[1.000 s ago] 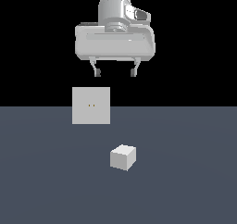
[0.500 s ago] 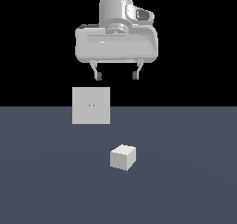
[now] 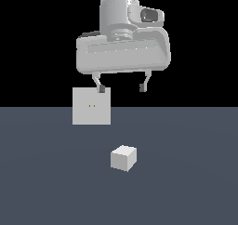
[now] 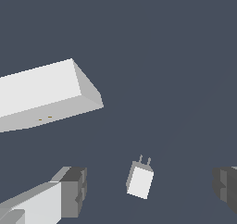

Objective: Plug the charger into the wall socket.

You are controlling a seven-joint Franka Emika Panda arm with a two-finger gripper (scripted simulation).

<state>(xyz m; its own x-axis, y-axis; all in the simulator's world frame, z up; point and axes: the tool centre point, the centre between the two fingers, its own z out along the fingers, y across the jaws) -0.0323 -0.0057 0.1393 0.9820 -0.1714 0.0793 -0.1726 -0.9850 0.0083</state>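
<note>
Above the grey floor [image 3: 186, 182], the gripper [image 3: 122, 88] has dropped lower, jaws apart, charger [image 3: 123, 158] unmoved.

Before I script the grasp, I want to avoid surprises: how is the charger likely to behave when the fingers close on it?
The charger looks like a rigid, flat-faced block, so it should neither deform nor roll. It sits flat on the floor, apart from the wall socket, so tipping seems unlikely. Its smooth faces might slip, and the two thin prongs in the wrist view look like the fragile part. The gripper hangs open above.
</note>
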